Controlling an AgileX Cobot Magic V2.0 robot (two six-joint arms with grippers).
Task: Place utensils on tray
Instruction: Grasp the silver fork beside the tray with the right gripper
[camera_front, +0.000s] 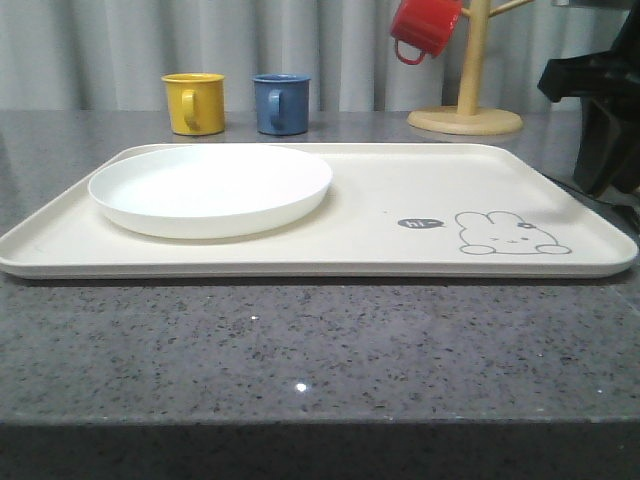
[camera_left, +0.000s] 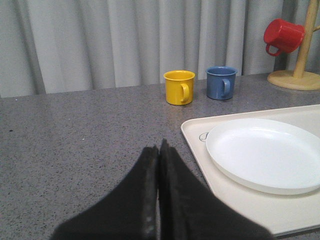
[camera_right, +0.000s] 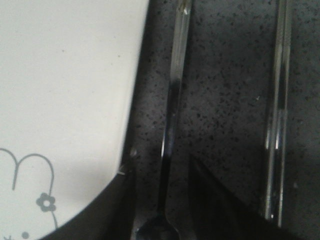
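Right tool (camera_right: 162, 200) is hanging spread apart over the grey table (camera_front: 300, 350), its dark fingers (camera_right: 215, 205) straddling a slim silver utensil handle (camera_right: 172, 125) at lower centre of the right wrist frame; nothing is gripped yet. The handle is lying on the table just beside the tray (camera_right: 65, 90) rim, which is filling the left of that frame. A pair of chopsticks (camera_right: 277, 125) is lying parallel at far right.

Risk, as judged: the left-hand finger is sitting nearly against the tray edge, so closing may be catching the rim or nudging the thin, glossy handle sideways.

Left tool (camera_left: 159, 200) is pressed closed and empty, low centre of its frame, beside the white plate (camera_left: 265, 155).
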